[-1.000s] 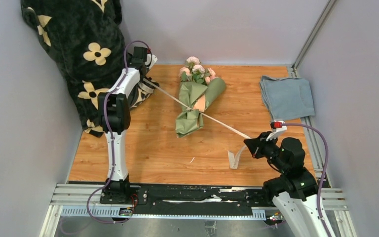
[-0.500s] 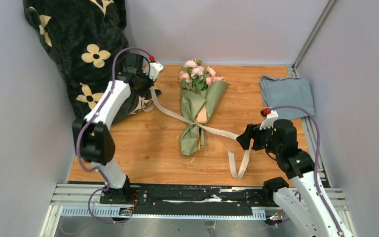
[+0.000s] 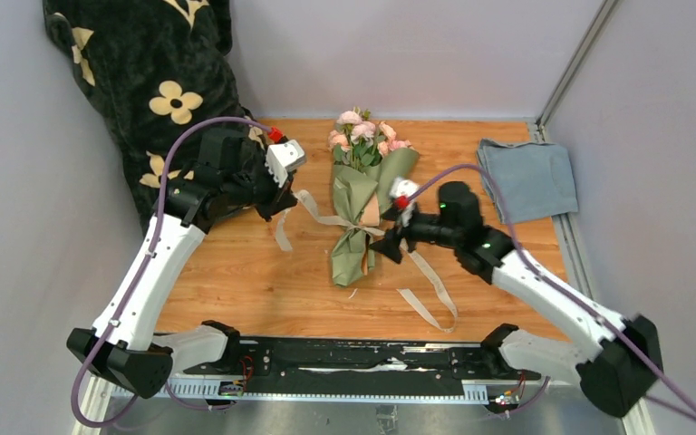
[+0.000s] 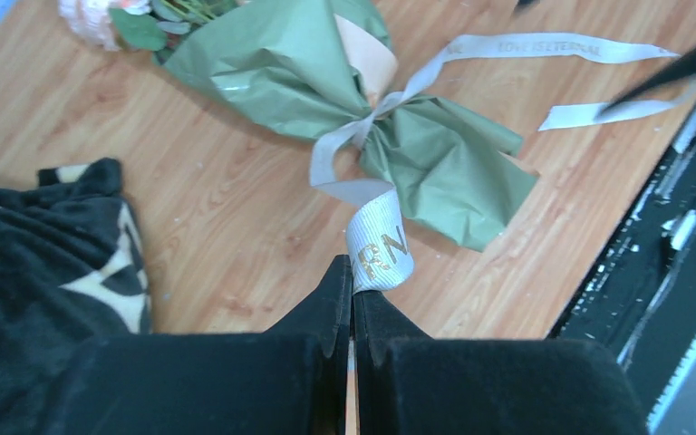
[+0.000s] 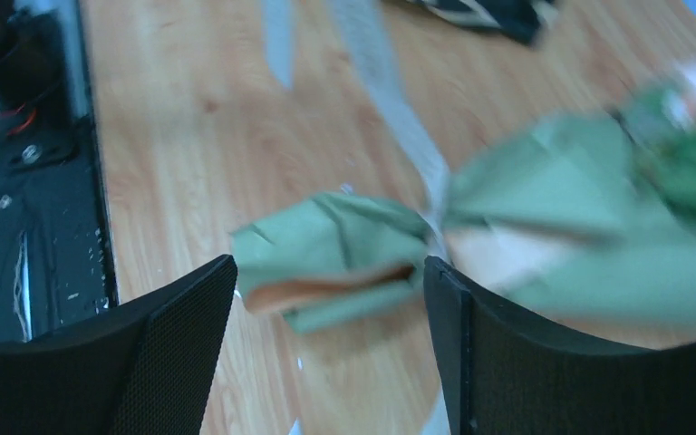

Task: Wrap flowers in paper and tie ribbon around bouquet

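Bouquet [image 3: 362, 204] lay flat, ribbon [image 4: 379, 243] knotted round its waist. Right gripper [image 5: 328, 272] had dropped its ribbon end and swung in just right of the bouquet, jaws wide. Left gripper [image 4: 352, 276], left of the bouquet, stayed clamped on the other end. Pull done; tie likely holds.

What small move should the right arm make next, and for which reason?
Probably move the open right gripper left across the bouquet and close it on the ribbon that the left gripper holds. The left gripper pinches that ribbon end, while the right one holds nothing, so the knot cannot be pulled tight.
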